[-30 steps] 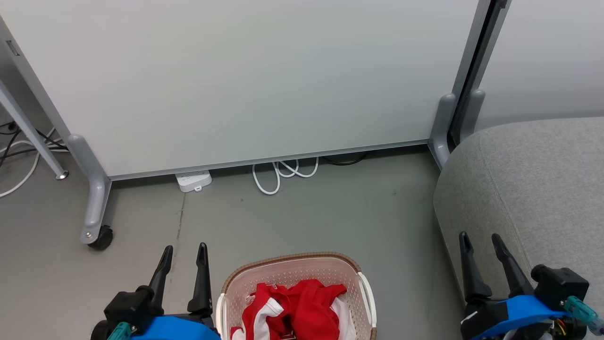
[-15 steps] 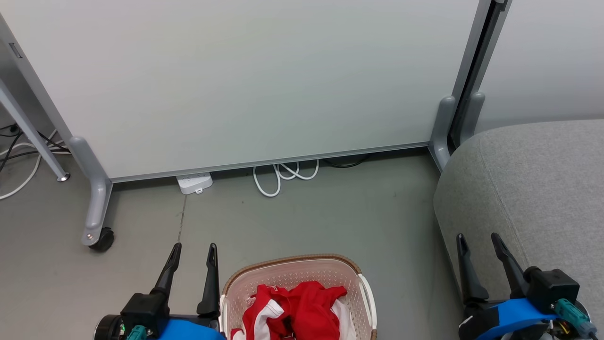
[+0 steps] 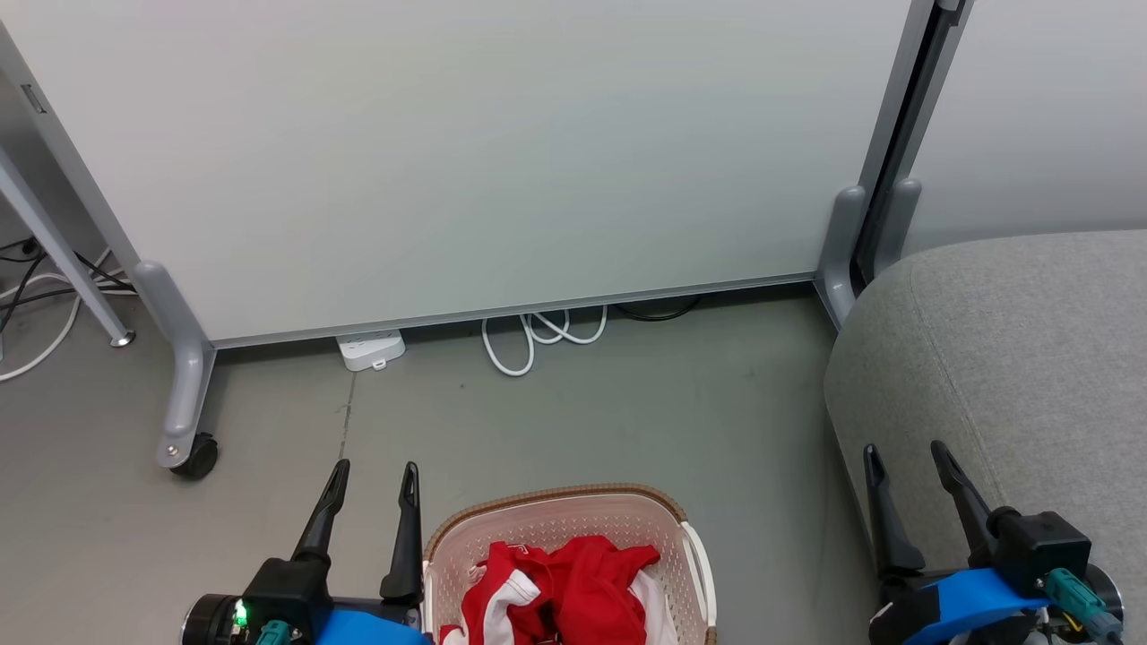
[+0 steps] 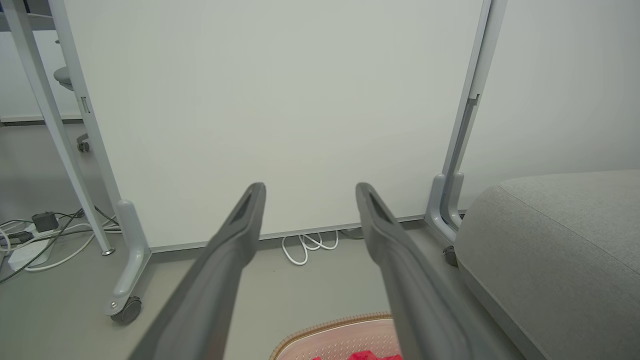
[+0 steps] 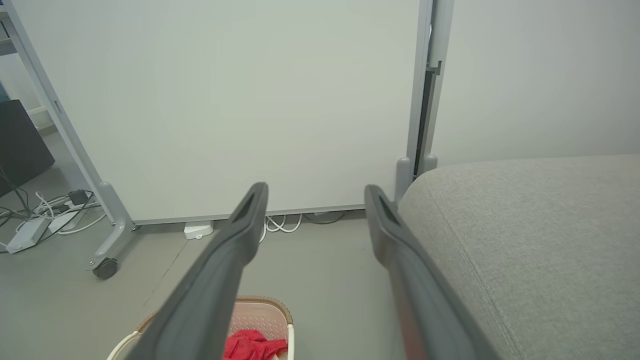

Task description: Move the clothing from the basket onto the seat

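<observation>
The cream basket (image 3: 556,512) with a brown rim stands on the floor at the bottom centre of the head view, holding crumpled red and white clothing (image 3: 560,591). My left gripper (image 3: 375,475) is open just left of the basket, fingers pointing up and empty. My right gripper (image 3: 903,457) is open at the lower right, in front of the grey seat (image 3: 1021,349), nothing between its fingers. The left wrist view catches the basket's rim (image 4: 330,327) below my open left gripper (image 4: 310,192). In the right wrist view my right gripper (image 5: 315,192) hangs open to the right of the basket, with the seat (image 5: 540,235) at the right.
A pale partition panel (image 3: 466,152) on grey wheeled feet (image 3: 184,385) stands behind the basket. A white power strip (image 3: 369,349) and looped white cable (image 3: 538,331) lie under its edge. More cables (image 3: 45,296) trail at the far left beside a slanted metal leg.
The left gripper has shifted slightly right, toward the basket. The right gripper has hardly moved. The whole view has shifted a little.
</observation>
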